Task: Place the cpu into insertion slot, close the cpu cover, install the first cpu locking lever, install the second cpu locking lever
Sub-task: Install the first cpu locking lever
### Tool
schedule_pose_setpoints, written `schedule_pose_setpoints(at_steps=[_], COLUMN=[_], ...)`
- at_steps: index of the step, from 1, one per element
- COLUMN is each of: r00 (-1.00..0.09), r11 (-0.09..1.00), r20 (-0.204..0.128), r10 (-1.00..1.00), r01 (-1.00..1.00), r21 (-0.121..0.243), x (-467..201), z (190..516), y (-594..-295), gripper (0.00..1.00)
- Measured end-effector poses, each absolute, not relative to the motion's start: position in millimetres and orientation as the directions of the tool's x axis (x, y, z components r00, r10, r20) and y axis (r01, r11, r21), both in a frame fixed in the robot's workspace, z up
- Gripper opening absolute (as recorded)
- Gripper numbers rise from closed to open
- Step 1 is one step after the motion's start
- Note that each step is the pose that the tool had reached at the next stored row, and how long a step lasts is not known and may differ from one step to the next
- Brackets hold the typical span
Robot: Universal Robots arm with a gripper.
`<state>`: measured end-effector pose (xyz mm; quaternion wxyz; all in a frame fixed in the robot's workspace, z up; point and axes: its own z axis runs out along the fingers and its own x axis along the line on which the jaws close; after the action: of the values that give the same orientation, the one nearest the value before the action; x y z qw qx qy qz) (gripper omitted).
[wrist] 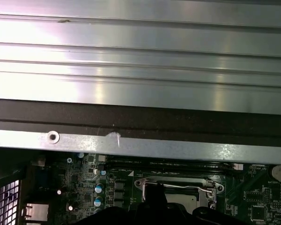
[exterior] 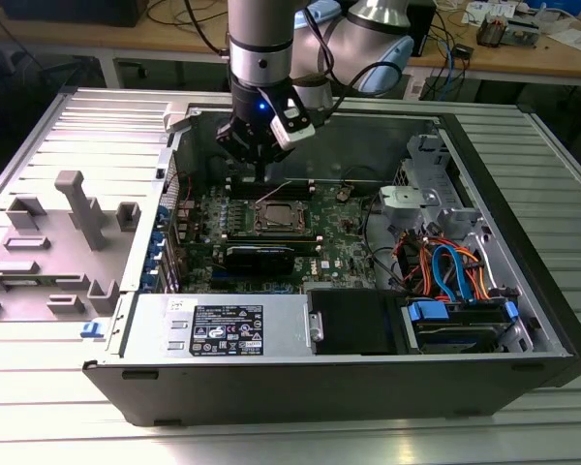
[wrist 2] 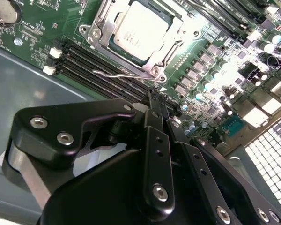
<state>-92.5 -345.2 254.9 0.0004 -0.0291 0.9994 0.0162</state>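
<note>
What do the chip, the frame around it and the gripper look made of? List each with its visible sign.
The chip: probably a metal lid. It is pale silver-grey with a soft sheen under the light.
The frame: bare metal, likely steel. It is dull silver, with thin stamped edges that glint.
The gripper: black and semi-matte, bolted with silver screws. It could be coated metal or hard plastic.

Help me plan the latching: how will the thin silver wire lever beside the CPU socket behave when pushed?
The thin silver wire lever probably flexes and springs back, being a slender bent rod. Its shiny rounded surface may let a pusher slip. It likely pivots, one end seemingly anchored at the silver socket frame.
</note>
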Motion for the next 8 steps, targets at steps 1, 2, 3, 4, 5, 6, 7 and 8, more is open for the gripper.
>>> schedule_pose_setpoints(at_steps=[1,2,3,4,5,6,7,8], r00=[-0.998,-0.998,-0.998,-0.998,-0.998,-0.998,-0.998,-0.998], r11=[0.998,0.998,0.998,0.998,0.998,0.998,0.998,0.998], r20=[-0.002,-0.003,-0.003,-0.003,-0.003,-0.003,-0.003,-0.003], r10=[-0.058,-0.058,-0.058,-0.058,-0.058,-0.058,-0.058,-0.058], r01=[-0.058,-0.058,-0.058,-0.058,-0.058,-0.058,-0.058,-0.058], r21=[0.032,0.032,0.032,0.032,0.032,0.032,0.032,0.032], x=[-92.5,-92.5,-92.5,-92.5,-92.5,-92.5,-92.5,-92.5], z=[254.8,254.4,254.3,254.3,254.0,253.8,253.7,253.7], y=[-345.2,-345.2,-345.2,-345.2,-345.2,-345.2,-345.2,-345.2], gripper=[0.11,0.11,0.11,0.11,0.11,0.11,0.11,0.11])
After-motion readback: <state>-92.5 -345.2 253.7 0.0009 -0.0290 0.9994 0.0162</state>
